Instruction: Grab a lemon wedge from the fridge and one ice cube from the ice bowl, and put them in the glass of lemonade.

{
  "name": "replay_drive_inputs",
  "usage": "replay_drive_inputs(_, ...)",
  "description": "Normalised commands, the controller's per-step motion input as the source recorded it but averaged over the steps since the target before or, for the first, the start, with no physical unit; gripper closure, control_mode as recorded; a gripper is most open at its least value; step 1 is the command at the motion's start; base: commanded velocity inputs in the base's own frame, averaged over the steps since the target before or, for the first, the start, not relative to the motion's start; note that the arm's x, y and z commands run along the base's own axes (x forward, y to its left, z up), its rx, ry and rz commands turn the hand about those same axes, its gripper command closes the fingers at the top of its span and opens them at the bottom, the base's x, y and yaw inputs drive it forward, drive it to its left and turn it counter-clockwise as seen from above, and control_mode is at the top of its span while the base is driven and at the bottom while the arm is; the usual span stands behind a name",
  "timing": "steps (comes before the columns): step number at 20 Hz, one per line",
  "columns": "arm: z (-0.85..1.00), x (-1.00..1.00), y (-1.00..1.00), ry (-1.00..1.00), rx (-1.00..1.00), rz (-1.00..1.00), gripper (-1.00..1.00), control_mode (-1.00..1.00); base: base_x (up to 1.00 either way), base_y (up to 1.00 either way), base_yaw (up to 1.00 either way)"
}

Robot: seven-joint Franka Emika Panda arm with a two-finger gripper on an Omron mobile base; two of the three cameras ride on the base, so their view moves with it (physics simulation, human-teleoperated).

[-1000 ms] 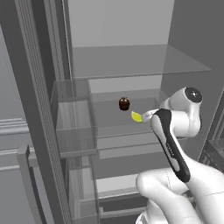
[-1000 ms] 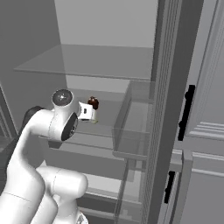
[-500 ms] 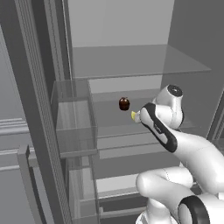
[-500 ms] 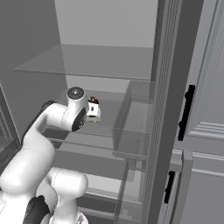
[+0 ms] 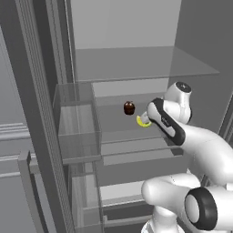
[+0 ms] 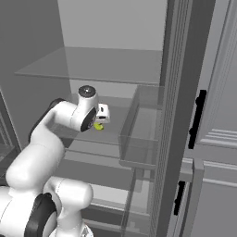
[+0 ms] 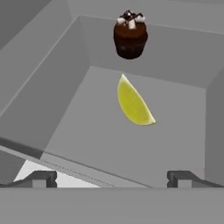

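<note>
1. While the arm has been reaching deeper into the fridge (image 5: pixel 41 113) over the past second, its wrist has been swinging forward and down, so the hand (image 7: pixel 112 178) is now pointing at the lemon wedge (image 7: pixel 133 103) rather than hanging back from it.
2. The hand's fingertips (image 7: pixel 41 178) are standing wide apart, gripping nothing, with the wedge lying ahead of them and not yet between them.
3. The wedge is resting on the glass shelf (image 5: pixel 136 132), just in front of the small dark brown cupcake (image 7: pixel 130 34) and apart from it.
4. By my reading, the approach is nearly finished; the grasp is still to come, and the ice cube and glass steps are untouched.
5. No brand, label or writing is showing on the cupcake, shelf or fridge walls.
</note>
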Motion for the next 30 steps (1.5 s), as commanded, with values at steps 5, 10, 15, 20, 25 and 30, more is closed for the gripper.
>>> replay_drive_inputs(5, -0.15, 0.28, 0.0, 0.0, -0.01, 0.1, -1.0, -1.0, 0.0, 0.0, 0.0)
replay_drive_inputs(10, -0.02, 0.52, -0.04, 0.02, 0.0, 0.15, -1.0, -1.0, 0.0, 0.0, 0.0)
replay_drive_inputs(15, -0.2, 0.49, -0.01, 0.07, -0.02, 0.12, -1.0, -1.0, 0.0, 0.0, 0.0)
replay_drive_inputs(20, -0.39, 0.33, 0.0, 0.04, -0.02, 0.07, -1.0, -1.0, 0.0, 0.0, 0.0)
replay_drive_inputs(25, -0.21, 0.32, 0.0, 0.0, -0.03, 0.02, -1.0, -1.0, 0.0, 0.0, 0.0)
replay_drive_inputs(30, -0.02, 0.09, 0.0, 0.0, -0.01, 0.0, -1.0, -1.0, 0.0, 0.0, 0.0)
